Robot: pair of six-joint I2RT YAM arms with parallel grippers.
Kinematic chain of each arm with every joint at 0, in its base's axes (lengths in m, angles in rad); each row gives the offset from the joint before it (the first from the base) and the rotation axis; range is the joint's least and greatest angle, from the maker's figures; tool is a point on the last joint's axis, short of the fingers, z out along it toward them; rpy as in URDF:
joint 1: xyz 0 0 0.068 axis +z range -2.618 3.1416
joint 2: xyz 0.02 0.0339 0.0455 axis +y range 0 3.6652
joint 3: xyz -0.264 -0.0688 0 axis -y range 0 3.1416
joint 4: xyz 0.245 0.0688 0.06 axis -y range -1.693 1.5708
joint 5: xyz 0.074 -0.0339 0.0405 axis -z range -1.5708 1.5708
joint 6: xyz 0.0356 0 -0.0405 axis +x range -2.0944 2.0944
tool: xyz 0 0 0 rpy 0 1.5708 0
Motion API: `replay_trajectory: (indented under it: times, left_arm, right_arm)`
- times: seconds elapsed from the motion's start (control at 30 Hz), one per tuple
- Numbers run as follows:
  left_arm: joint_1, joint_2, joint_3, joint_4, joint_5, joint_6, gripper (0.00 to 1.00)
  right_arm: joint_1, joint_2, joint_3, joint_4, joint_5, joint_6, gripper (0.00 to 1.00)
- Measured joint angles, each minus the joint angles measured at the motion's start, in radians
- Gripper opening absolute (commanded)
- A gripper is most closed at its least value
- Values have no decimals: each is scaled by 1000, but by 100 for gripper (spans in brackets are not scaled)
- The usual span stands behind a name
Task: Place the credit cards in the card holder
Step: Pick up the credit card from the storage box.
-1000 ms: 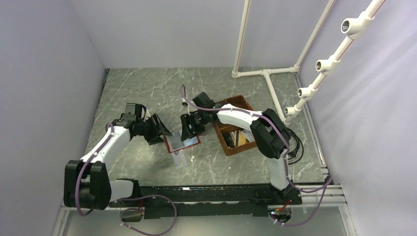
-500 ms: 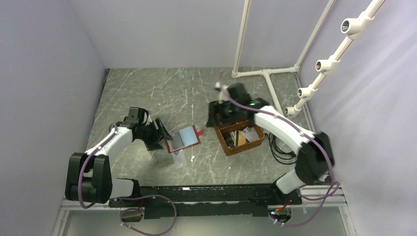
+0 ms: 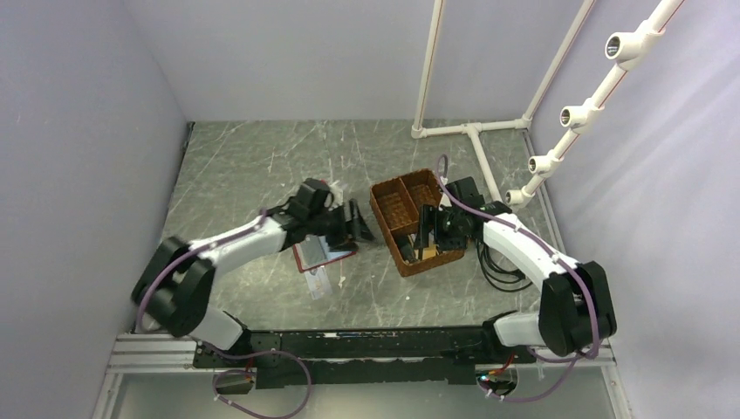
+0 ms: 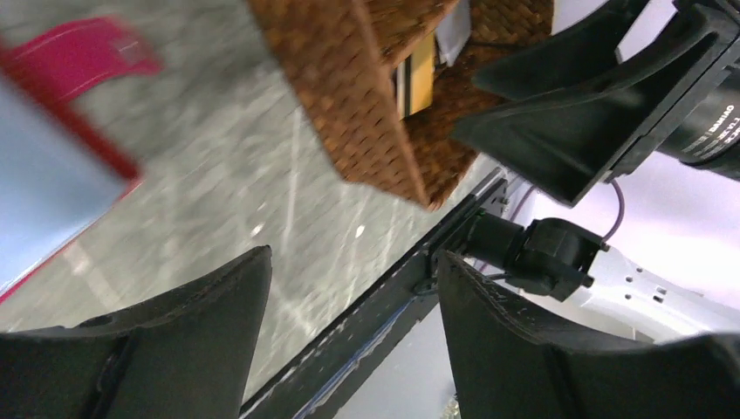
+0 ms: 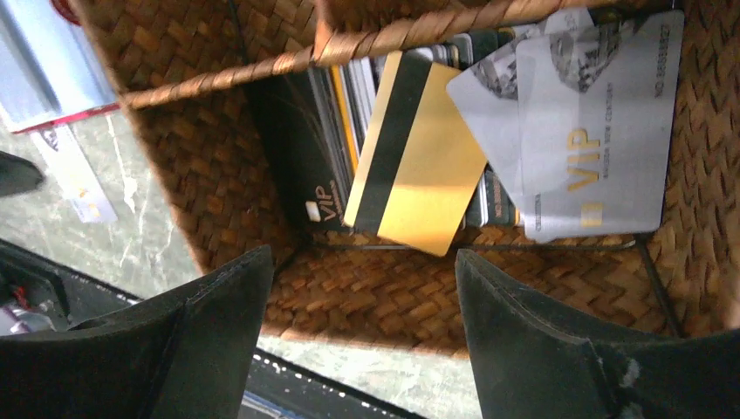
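Note:
The card holder [image 3: 303, 261] lies open on the table, dark red, with a light blue inner panel. A pale credit card [image 3: 319, 282] lies just in front of it. My left gripper [image 3: 356, 229] hangs open and empty past the holder's right edge, between it and the woven basket [image 3: 394, 209]. In the left wrist view the holder [image 4: 83, 57] and its blue panel [image 4: 39, 188] are blurred. My right gripper [image 5: 362, 257] is open over the basket's near compartment, above a gold card [image 5: 419, 170], a silver VIP card [image 5: 593, 131] and black cards [image 5: 297, 166].
The basket's far compartments [image 3: 410, 194] show no cards. A white pipe frame [image 3: 471, 131] stands at the back right. Black cables [image 3: 499, 262] lie right of the basket. The arms' base rail [image 3: 366, 345] runs along the near edge.
My left arm swung from the holder's left side across to its right. My right arm left the holder and came over the basket's near compartment. Both jaws opened wider.

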Motion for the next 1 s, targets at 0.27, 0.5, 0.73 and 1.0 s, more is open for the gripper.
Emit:
replay_trajectory:
  times: [0.27,0.5,0.73,1.0]
  left_arm:
    - [-124,388,207,156,13,-98,65]
    - [-141,492,278,169,24,-123,58]
    - [-144,501,282,170,19,-124,55]
    - [-154,510,294,159,9,-122,55]
  right_arm:
    - [2,149,-6,116,56,-2,80]
    - [8,230,-3,235,-9,1,65]
    - [7,223,-66,347,-101,61,32]
    - [7,197,-82,374,-123,88,12]
